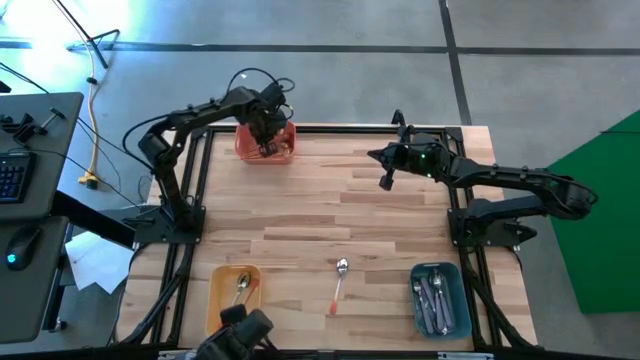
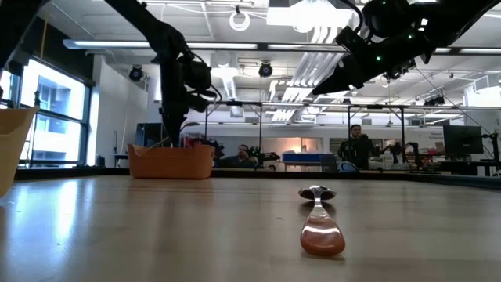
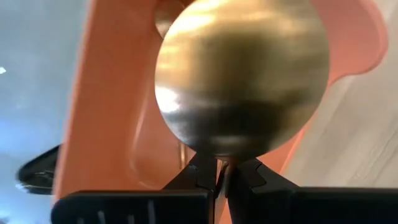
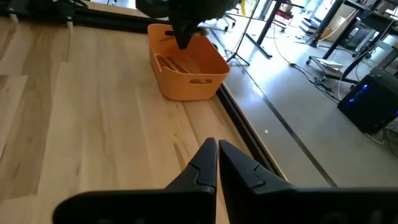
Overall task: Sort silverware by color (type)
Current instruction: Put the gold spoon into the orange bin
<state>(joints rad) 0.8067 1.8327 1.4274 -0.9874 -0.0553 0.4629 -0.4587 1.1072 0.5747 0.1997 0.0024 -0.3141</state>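
Note:
My left gripper (image 1: 266, 148) is at the table's far edge, lowered into the mouth of the red bin (image 1: 283, 152). It is shut on a spoon whose shiny, gold-tinted bowl (image 3: 241, 74) fills the left wrist view; the handle is hidden. My right gripper (image 1: 385, 182) hovers shut over the table's far right part and touches nothing. A spoon with an orange-red handle (image 1: 339, 283) lies flat on the table near the near edge, also in the low view (image 2: 319, 219). My left gripper pinches the spoon between its two fingertips at the neck just behind the bowl (image 3: 219, 158). The fingers (image 2: 168, 133) come from above, pointing down. The bowl sticks out beyond them over the red bin's inside (image 3: 106, 93). Whether it touches anything in the bin does not show.
A yellow bin (image 1: 216, 300) near the near left corner holds a gold spoon. A teal bin (image 1: 456, 300) near the near right corner holds several spoons. Bare wood lies between the bins. People sit in the room beyond the table's far edge.

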